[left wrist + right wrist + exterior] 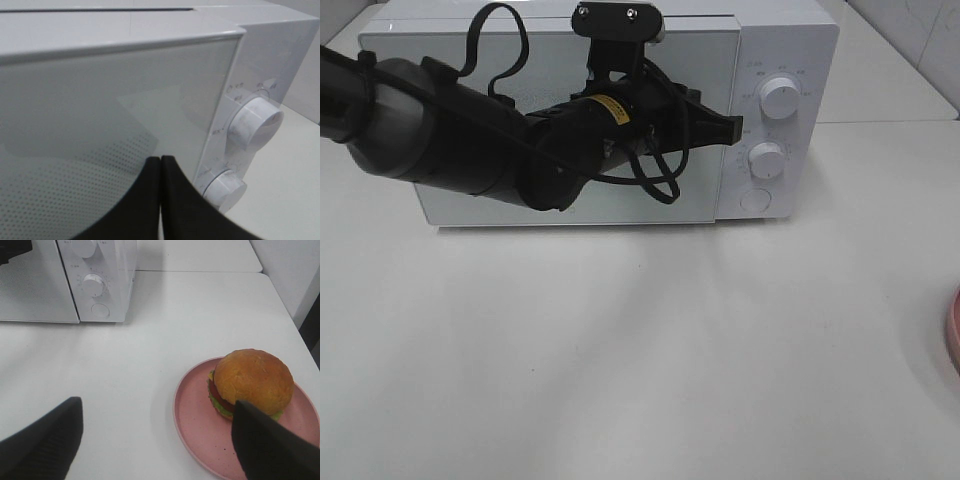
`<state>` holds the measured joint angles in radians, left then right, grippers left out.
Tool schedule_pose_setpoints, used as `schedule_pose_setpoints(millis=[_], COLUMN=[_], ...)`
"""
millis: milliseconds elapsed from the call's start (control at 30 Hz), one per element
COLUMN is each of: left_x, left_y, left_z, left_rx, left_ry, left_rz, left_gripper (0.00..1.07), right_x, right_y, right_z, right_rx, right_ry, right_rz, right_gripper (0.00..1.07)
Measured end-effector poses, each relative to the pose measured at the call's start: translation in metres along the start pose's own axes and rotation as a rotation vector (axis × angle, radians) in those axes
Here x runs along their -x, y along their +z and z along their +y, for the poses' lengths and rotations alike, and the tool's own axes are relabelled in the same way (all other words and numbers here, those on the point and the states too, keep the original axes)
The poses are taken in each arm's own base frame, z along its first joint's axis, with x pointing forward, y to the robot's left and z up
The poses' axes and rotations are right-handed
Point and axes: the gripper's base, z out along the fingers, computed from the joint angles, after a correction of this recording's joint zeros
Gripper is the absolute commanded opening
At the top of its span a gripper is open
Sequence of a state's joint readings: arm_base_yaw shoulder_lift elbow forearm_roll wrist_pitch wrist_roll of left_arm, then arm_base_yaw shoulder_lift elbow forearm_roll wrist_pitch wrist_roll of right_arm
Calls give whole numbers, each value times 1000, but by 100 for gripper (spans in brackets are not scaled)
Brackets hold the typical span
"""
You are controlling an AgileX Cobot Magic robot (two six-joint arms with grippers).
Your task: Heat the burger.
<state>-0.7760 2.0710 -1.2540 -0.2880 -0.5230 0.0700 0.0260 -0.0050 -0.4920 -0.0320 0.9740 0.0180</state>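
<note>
I take the white box-shaped microwave oven with its closed frosted-glass door as my landmark; it stands at the back of the plain white worktop. My left pincer hangs in front of that door, close to the edge where the door meets the control panel, its two black fingers pressed flat together with nothing between them. Just beyond the fingertips, on the panel, sit two round white plastic dials, the upper dial and the lower dial, with a round white push button below them.

The round burger with its glossy golden-brown bun, red tomato and green lettuce lies well apart from the microwave, out on the worktop on the control-panel side and nearer the front edge. It sits on a round pink plate, toward the plate's back side. My right pincer hovers above the worktop just beside that plate, its black fingers spread wide apart and holding nothing; one finger stands in front of the burger's edge in the right wrist view, and I cannot tell whether it touches.
</note>
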Motion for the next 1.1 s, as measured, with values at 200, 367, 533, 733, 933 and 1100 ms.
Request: schedule_pose_setpoints(millis=[200, 367, 533, 733, 933, 1100], left_x=[3, 7, 7, 10, 21, 14], left_y=[0, 2, 1, -2, -15, -39], left_z=[-1, 1, 2, -4, -25, -59], left_rx=[7, 40, 51, 44, -20, -164], left_ry=[51, 41, 46, 10, -26, 0], left_rz=[-18, -34, -35, 0, 94, 367], left_gripper=[0, 0, 0, 0, 25, 101], right_x=[0, 0, 0, 0, 0, 0], right_y=[0, 0, 0, 0, 0, 0], right_z=[0, 0, 0, 0, 0, 0], right_rx=[0, 0, 0, 0, 0, 0], right_ry=[0, 0, 0, 0, 0, 0], right_rz=[0, 0, 0, 0, 0, 0], right_gripper=[74, 74, 74, 74, 74, 74])
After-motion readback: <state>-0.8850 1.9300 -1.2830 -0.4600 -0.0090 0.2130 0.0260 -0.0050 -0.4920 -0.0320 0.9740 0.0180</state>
